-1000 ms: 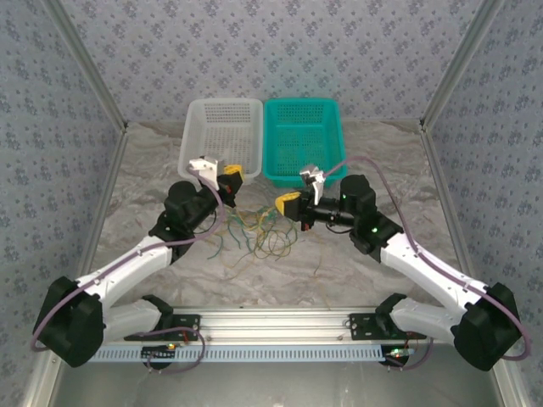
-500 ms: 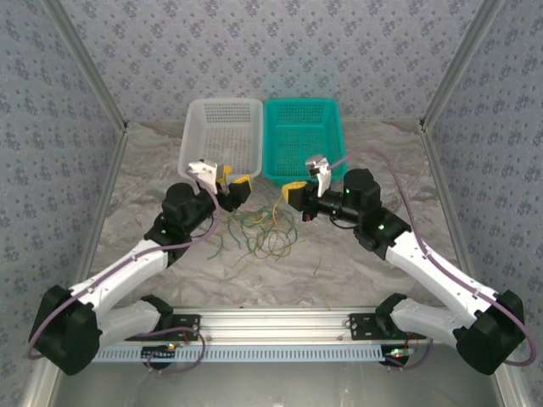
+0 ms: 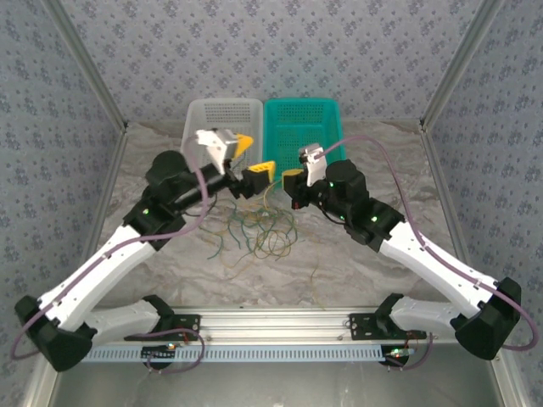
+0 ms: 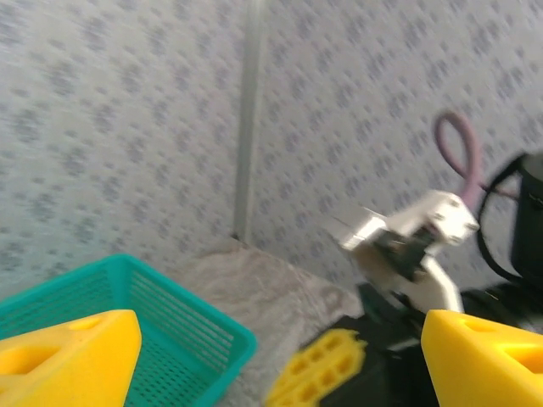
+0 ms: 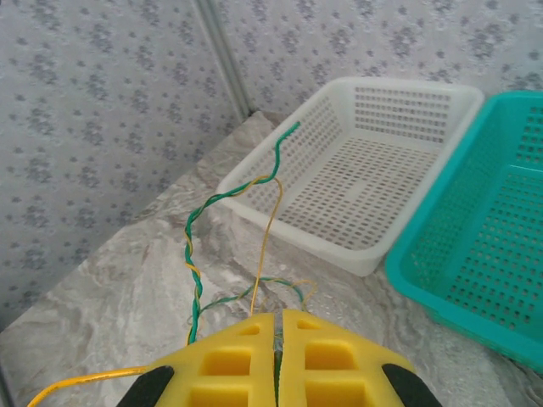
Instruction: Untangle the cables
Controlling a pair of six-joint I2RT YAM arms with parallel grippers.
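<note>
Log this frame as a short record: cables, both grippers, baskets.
cables: green and yellow strands, mostly a loose tangle on the table; a few twisted strands lifted
left gripper: open, empty, in the air
right gripper: shut on cables
white basket: empty
teal basket: empty, beside the white basket

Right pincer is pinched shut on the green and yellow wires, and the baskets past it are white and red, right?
Not quite. The right pincer is pinched shut on the green and yellow wires, but past it are a white basket and a teal basket, not a red one. The right wrist view shows it.
</note>
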